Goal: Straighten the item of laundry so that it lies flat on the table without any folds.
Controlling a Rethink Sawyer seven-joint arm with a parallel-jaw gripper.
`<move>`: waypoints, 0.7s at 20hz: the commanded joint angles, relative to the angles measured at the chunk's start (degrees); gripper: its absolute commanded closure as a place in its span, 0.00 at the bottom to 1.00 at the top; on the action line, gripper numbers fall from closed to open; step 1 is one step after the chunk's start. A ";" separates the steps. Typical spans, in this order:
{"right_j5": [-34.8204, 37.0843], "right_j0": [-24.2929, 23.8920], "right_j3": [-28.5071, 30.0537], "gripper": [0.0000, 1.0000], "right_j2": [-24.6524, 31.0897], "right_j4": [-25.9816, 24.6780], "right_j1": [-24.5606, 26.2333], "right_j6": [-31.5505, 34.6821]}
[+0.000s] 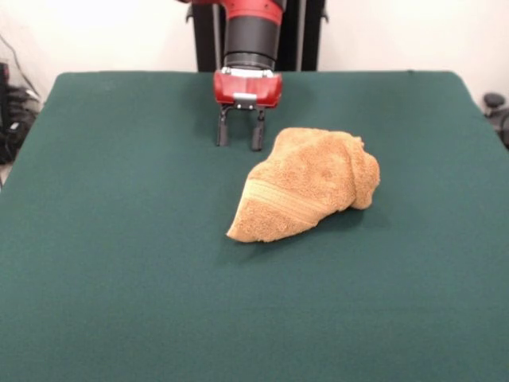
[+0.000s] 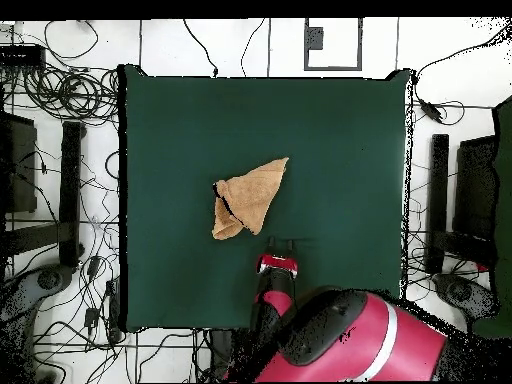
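Observation:
The item of laundry (image 1: 306,183) is a tan-orange terry towel, bunched and folded into a rough triangle near the middle of the green table (image 1: 119,263). A woven stripe band shows on its lower part. From overhead the towel (image 2: 250,195) points toward the upper right. My gripper (image 1: 240,137) hangs just beyond the towel's far left corner, open, with nothing between its two black fingers (image 1: 223,127). Its tips stand close to the table surface, apart from the cloth. In the overhead view the gripper (image 2: 280,243) sits just below the towel.
Green table (image 2: 340,130) cloth spreads wide on all sides of the towel. Cables and equipment lie on the floor beyond the table's left and right edges (image 2: 70,100).

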 commanded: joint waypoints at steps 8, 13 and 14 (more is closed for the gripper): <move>17.50 3.89 -9.59 0.00 8.28 7.97 -4.40 12.10; 17.20 4.44 -9.62 0.00 8.11 8.18 -4.28 12.55; 17.21 4.58 -9.52 0.00 8.02 8.33 -4.39 12.59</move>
